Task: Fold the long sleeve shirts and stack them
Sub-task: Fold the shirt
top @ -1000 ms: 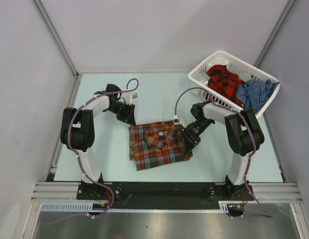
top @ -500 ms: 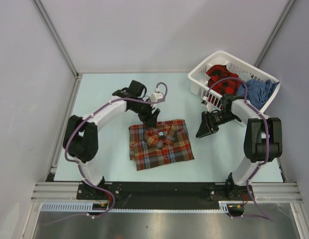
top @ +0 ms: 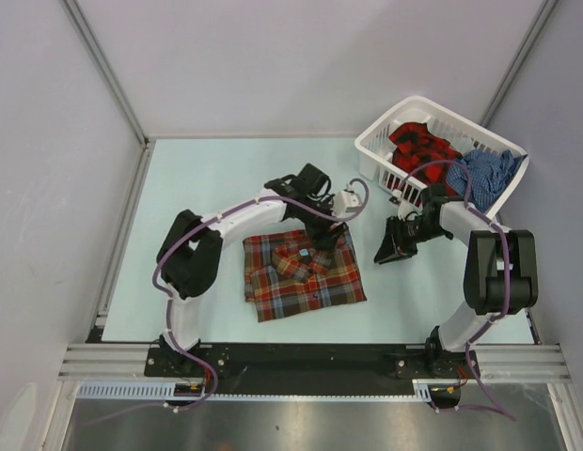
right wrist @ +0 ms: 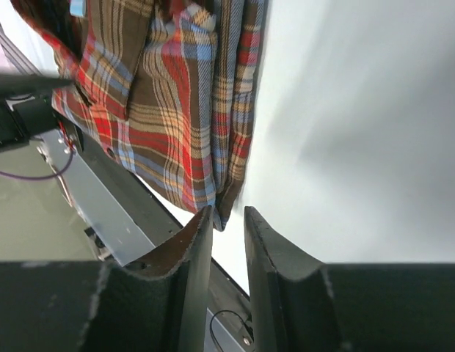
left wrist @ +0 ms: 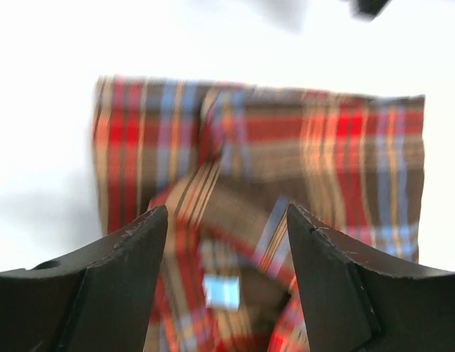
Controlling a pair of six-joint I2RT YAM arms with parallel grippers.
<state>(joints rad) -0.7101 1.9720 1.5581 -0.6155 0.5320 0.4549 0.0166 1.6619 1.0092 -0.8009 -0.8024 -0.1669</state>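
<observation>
The plaid shirt (top: pixel 301 274) lies folded flat in the middle of the desk (top: pixel 207 188). There is wide bare room on its left and far side, and a narrower strip on its right before the basket (top: pixel 374 150) holding the red shirt (top: pixel 418 148) and blue shirt (top: pixel 484 174). My left hand (left wrist: pixel 227 213) hangs wide open and empty over the collar end; a second ago it sat off the far left corner. My right hand (right wrist: pixel 227 211), fingers narrowly apart and empty, has pulled off the shirt's right edge
</observation>
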